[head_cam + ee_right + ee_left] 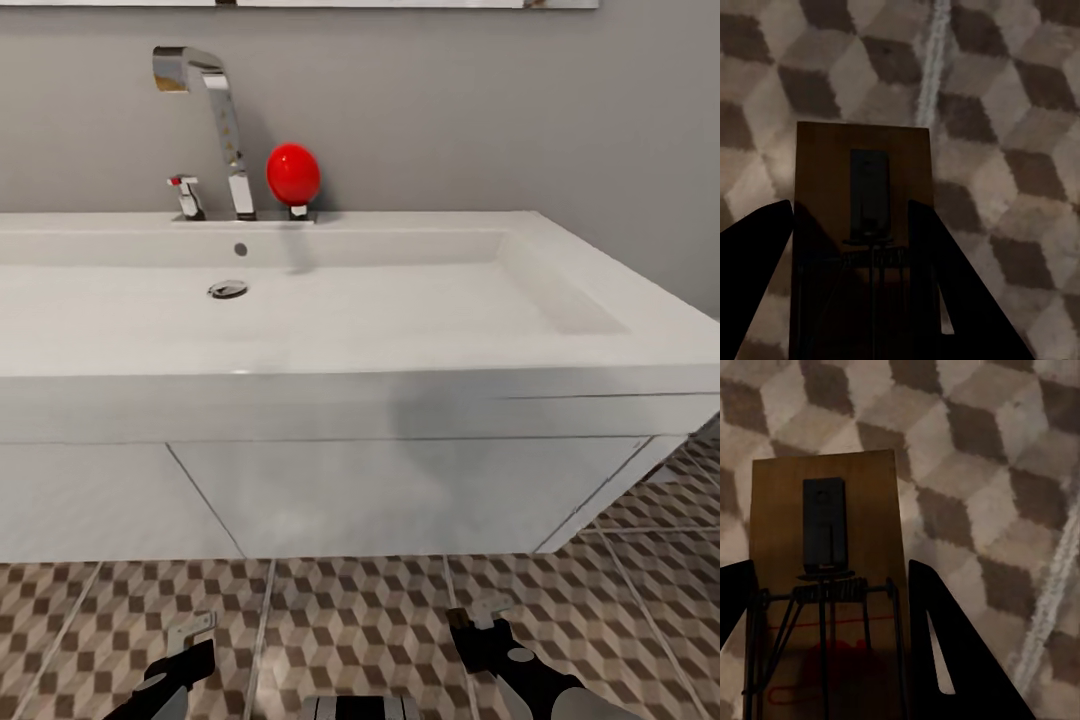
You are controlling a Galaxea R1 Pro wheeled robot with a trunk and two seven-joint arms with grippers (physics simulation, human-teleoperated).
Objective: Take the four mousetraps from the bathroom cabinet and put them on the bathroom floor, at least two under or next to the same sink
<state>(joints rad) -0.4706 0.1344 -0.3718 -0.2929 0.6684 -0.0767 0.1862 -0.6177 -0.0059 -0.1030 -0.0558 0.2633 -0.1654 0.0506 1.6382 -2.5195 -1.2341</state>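
Wall [450, 110]: plain grey, behind the sink.
Sink [420, 330]: a wide, glossy white basin with a broad flat rim, spanning the head view from its left edge almost to its right edge; a round drain [228, 289] sits in the bottom, left of middle.
Vanity [400, 495]: white flat fronts directly below the basin, with the floor showing beneath them.
Floor [380, 620]: tiles in a brown, beige and white cube print with pale grout lines, running under the vanity and past its right end.
Tap [222, 120]: tall chrome spout on the back rim, with a small lever marked red just to its left.
Red ball [293, 173]: a glossy red rounded thing on a short stem, just right of the tap.
Left gripper [829, 652]: low in front of the vanity, over the tiles; its dark fingers sit on either side of a mousetrap and grasp it.
Left mousetrap [825, 547]: flat wooden board with a dark plate and wire spring, held between the left fingers above the floor.
Right gripper [851, 300]: also low over the tiles, clamped on a second trap.
Right mousetrap [862, 180]: same wooden board, in shadow, projecting beyond the right fingers near a grout line.
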